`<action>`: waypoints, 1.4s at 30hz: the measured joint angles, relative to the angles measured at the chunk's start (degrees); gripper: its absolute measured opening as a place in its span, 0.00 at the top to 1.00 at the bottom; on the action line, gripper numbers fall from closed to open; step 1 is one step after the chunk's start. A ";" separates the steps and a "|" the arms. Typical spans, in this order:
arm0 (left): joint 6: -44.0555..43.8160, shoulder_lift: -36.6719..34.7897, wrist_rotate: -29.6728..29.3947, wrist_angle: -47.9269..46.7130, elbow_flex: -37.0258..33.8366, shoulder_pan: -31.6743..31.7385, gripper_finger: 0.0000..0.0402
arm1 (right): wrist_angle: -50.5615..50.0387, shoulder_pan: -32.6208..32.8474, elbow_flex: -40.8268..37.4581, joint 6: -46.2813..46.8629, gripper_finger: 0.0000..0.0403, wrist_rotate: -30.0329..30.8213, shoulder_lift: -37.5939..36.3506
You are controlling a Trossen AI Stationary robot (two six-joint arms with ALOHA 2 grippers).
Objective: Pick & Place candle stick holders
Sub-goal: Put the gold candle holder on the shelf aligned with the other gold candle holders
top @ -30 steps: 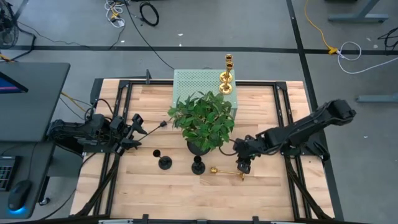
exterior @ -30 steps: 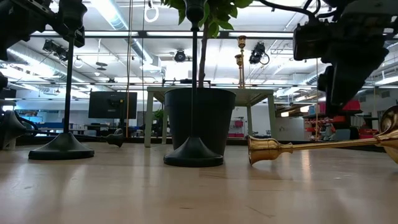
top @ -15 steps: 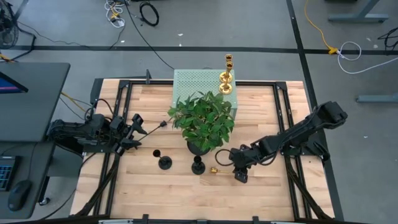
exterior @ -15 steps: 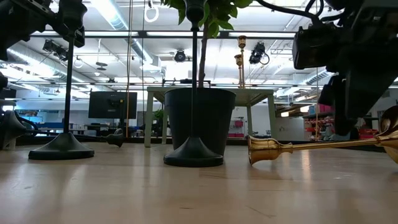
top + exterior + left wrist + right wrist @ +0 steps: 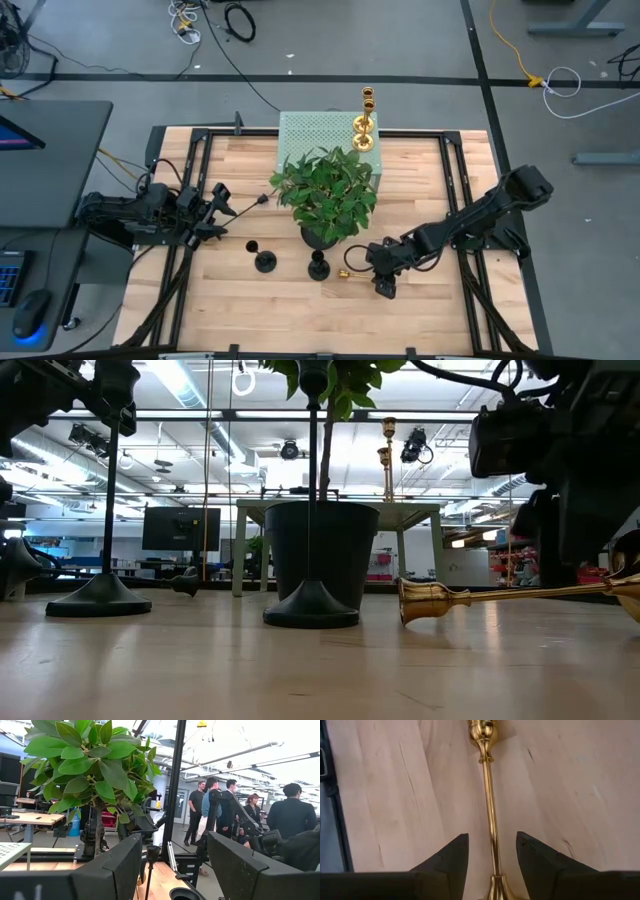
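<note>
The fallen brass candlestick (image 5: 490,820) lay on its side on the worktop (image 5: 260,310), in front of the plant pot (image 5: 320,555). We had our right tool (image 5: 492,855) open and astride its stem, one finger on each side, not yet closed, apparently positioned to grip the stem. Two black candlesticks (image 5: 265,260) stood upright nearby. Two more brass ones (image 5: 365,130) stood on the green box (image 5: 300,130). Our left tool (image 5: 172,870) waited open at the worktop's left edge, holding nothing.

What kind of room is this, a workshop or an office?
Most likely a robotics lab in an open-plan workspace. A wooden table carries two robot arms, loose cables trail over the grey floor, and behind it are desks, a monitor, ceiling strip lights and people standing around.
</note>
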 joint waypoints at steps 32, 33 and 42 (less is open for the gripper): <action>-0.04 0.02 0.00 0.02 0.02 0.02 0.44 | 2.25 -0.02 0.00 0.24 0.59 1.55 4.46; -0.04 0.02 0.00 0.02 0.00 0.00 0.44 | 2.26 -0.04 0.00 0.32 0.59 1.55 4.46; -0.02 0.01 -0.01 0.01 0.00 0.00 0.44 | 2.32 -0.04 0.00 0.81 0.68 1.99 4.46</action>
